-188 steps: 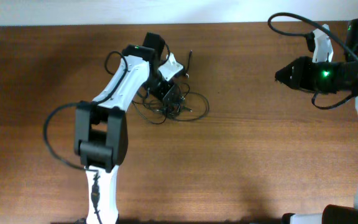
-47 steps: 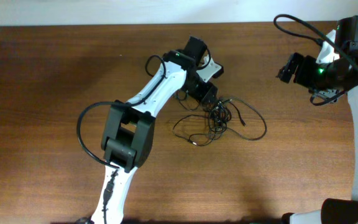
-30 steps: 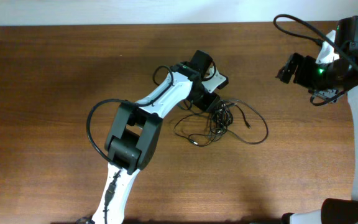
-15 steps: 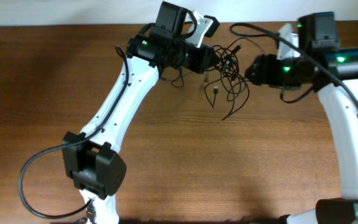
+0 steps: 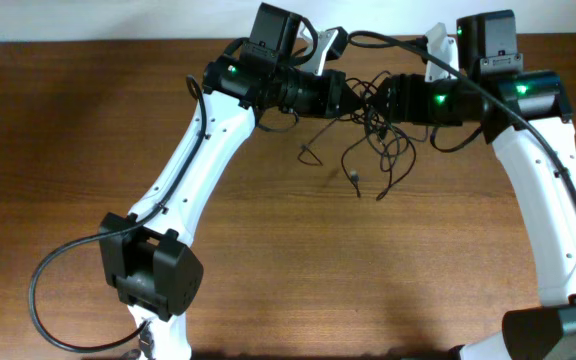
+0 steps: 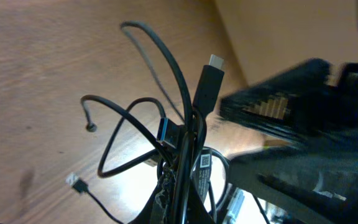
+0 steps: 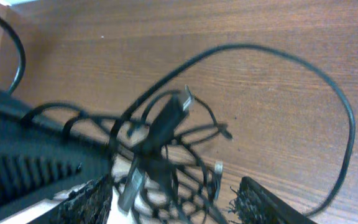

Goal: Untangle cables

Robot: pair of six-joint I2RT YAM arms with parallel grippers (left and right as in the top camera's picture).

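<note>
A small clump of thin black cables (image 5: 372, 112) hangs in the air above the brown desk (image 5: 88, 150), strung between the two grippers. The left gripper (image 5: 338, 96) is clamped on one side of the clump, which is why the knot is aloft rather than lying on the wood. In its wrist view the cords gather into a tight bundle running down toward its jaws, with a silver-tipped plug (image 6: 214, 62) sticking up beyond them. Facing it, just beside, the right gripper (image 5: 388, 100) has its jaws spread wide. Its wrist view shows the tangle sitting between its fingers (image 7: 91, 200), not pinched. Below both grippers, loose ends (image 5: 356, 178) with small plugs dangle free, and one long loop (image 7: 247, 46) arcs out past the right gripper. Lifting probably lets gravity loosen the strands, so the right gripper can take one and draw it away.
</note>
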